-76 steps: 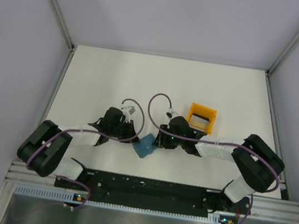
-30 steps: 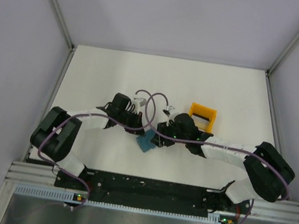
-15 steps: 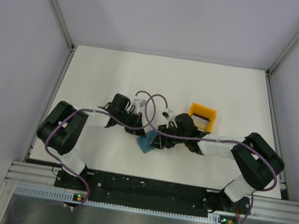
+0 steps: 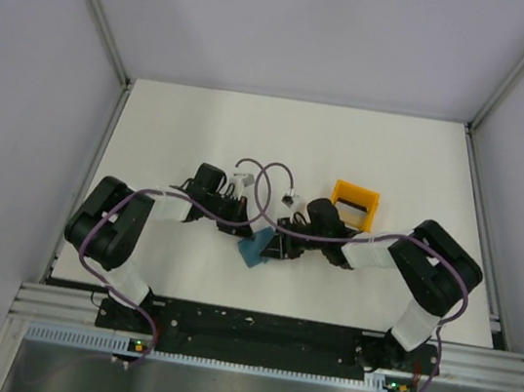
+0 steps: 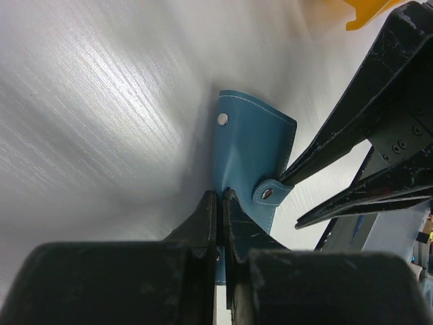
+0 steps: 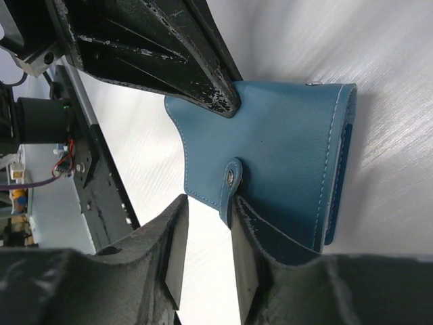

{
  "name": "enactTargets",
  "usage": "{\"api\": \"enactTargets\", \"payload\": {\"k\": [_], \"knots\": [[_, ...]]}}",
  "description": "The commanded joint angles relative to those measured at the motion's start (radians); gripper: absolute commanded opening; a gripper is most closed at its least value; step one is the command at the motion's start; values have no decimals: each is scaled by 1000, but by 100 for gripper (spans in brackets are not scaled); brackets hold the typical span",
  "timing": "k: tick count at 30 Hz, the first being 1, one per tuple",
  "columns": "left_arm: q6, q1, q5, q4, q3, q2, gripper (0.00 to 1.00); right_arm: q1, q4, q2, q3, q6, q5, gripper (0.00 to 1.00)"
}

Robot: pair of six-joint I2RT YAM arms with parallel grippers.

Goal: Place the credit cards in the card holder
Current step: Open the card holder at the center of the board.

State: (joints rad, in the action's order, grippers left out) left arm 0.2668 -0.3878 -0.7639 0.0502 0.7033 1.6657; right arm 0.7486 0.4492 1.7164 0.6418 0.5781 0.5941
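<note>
Fingers (image 5: 205,223), left gripper (image 5: 220,198): pressed nearly together, clamped on the near edge of the card holder (image 5: 254,152), with a sliver of pale blue caught in the slit. Fingers (image 6: 174,237), right gripper (image 6: 208,211): parted by a narrow gap, with white table (image 6: 399,54) visible through it. Inner finger laid against the holder's lower edge, just under the snap tab (image 6: 231,177). Cannot tell whether pressing or only touching.

Containers, two. First, the card holder: teal, folded shut on itself, pockets and any contents hidden. Only a darker blue inner layer visible, along the stitched fold. Second, an orange rack (image 4: 357,188): open frame, just behind the right arm's wrist in the top view and well apart from the holder. Contents not readable from above.

Count: one card holder, one rack, two grippers, one snap tab, one bare snap stud (image 5: 222,119) on the holder's outer face.

Position: near the middle of the table, toward the arm bases, directly between the two gripper tips. Flat on the surface or lifted off it, cannot tell.

Orientation: squarish, so long axis hard to call. From above, set as a diamond with one corner toward the bases. From the right wrist, stitched fold at the picture's right, and tab at the lower edge, near the right gripper's tips.
</note>
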Motion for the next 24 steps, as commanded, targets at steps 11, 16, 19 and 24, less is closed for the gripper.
{"api": "enactTargets", "payload": {"k": [11, 16, 19, 24], "knots": [[81, 9, 77, 102, -24, 2, 0, 84, 14, -4, 12, -141, -31, 0], [140, 50, 152, 108, -42, 8, 0, 124, 140, -115, -79, -280, -31, 0], [150, 64, 156, 106, -36, 20, 0, 126, 262, -144, -152, -311, -20, 0], [163, 64, 186, 99, -30, 29, 0, 132, 431, -163, -229, -337, 49, 0]]}}
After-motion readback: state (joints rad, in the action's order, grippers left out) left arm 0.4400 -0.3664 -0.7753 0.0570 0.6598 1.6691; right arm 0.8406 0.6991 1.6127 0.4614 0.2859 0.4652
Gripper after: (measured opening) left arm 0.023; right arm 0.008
